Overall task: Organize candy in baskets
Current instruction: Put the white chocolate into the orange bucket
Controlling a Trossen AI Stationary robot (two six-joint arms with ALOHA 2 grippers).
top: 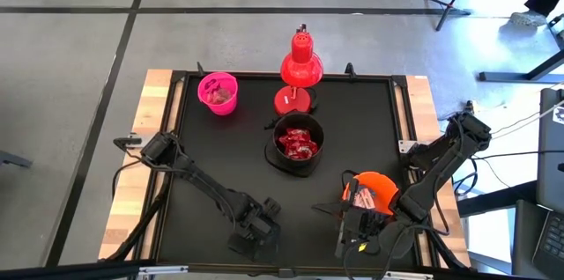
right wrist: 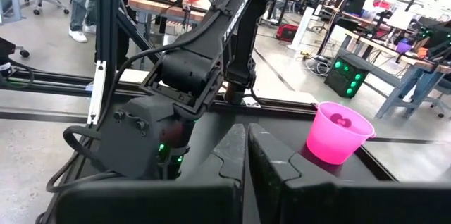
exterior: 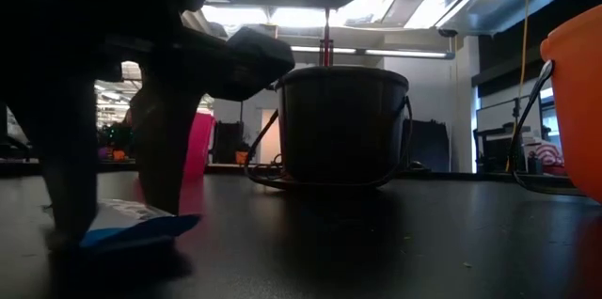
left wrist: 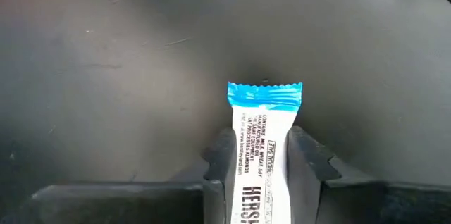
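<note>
Left gripper (left wrist: 262, 155), down at the mat (top: 211, 157) well in front of the black basket (top: 296, 143), pinches a white-and-blue candy (left wrist: 263, 139) between its fingers, probably to carry it to a basket. Right gripper (right wrist: 246, 155) waits pressed shut beside the orange basket (top: 374, 190); the pink basket (top: 218, 92) and lamp (top: 300, 67) stand behind the black one, nothing blocking.

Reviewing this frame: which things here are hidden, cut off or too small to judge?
- Orange basket: in the high view the right arm covers part of it, so some of its contents may be hidden.
- Pink basket: too small in the high view to tell its candy's colours.
- White-and-blue candy: the left wrist view's lower edge cuts it off between the left gripper fingers.
- Black basket: the low view shows only its wall.
</note>
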